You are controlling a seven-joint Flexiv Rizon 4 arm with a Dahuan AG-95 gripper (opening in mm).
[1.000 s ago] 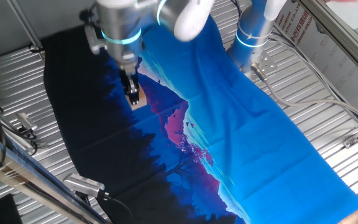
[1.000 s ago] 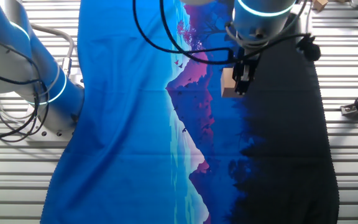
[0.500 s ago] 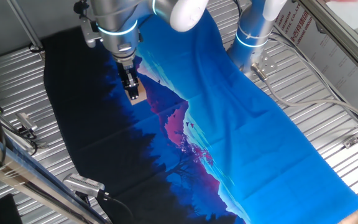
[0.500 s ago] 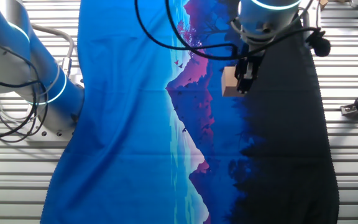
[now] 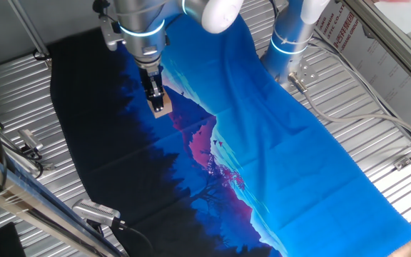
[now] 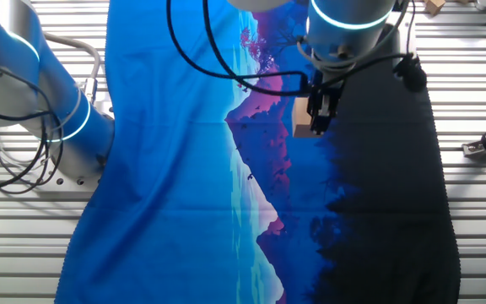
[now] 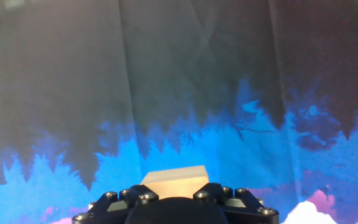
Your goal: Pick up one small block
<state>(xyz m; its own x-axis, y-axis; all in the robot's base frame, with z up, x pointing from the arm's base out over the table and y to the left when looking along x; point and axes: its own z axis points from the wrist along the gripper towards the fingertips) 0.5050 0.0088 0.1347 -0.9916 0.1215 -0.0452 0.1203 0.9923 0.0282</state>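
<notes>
From where I stand the pick looks made; the hand (image 5: 156, 100) has its two dark fingers drawn in against the small block (image 5: 162, 108), which shows as a pale tan cube at their tips, so I judge the grasp itself done and the lift away from the cloth finished too; the cube already hangs clear of the fabric. In the hand view the small block (image 7: 174, 181) sits right at the bottom edge, tucked just above the black bolted body of the hand and centred between where the fingers would be, with the printed cloth (image 7: 185, 93) spread out beyond it, blue sky nearest and near-black treetops farther off; that close seating fits a cube held and not merely neighboured. From the other fixed view the small block (image 6: 302, 128) peeps out on one side of the hand (image 6: 317, 121), touching the fingers, with the arm's grey wrist and its glowing ring directly above. As for place, the cube is over the cloth where the dark forest part meets the blue and purple mountain part, toward the far end of the ribbed metal worktop (image 5: 348, 143) in the first fixed view, well away from its near edge and the clamps and cables lying there.
</notes>
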